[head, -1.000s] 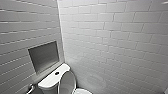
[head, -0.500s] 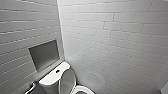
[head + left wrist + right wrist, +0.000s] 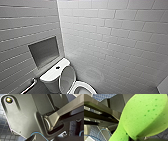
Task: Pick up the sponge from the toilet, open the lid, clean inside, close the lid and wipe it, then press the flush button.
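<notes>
The white toilet (image 3: 53, 76) stands in the corner at the bottom of the head view. Its lid (image 3: 67, 78) is raised and leans back against the tank. Part of the bowl's rim (image 3: 83, 88) shows below it. The dark flush button (image 3: 57, 67) sits in the middle of the tank top. In the right wrist view the bright green sponge (image 3: 144, 115) looms large and is squeezed in at one end, where my right gripper (image 3: 135, 137) is shut on it. My left gripper is open.
Grey tiled walls meet in a corner behind the toilet. A recessed niche (image 3: 43, 51) is set in the left wall above the tank. A pale bar (image 3: 30, 85) lies at the lower left beside the tank. A white edge (image 3: 163, 86) shows at the lower right.
The whole head picture has shifted slightly, so the camera has moved a little. The lid stays raised and the sponge stays in my right gripper.
</notes>
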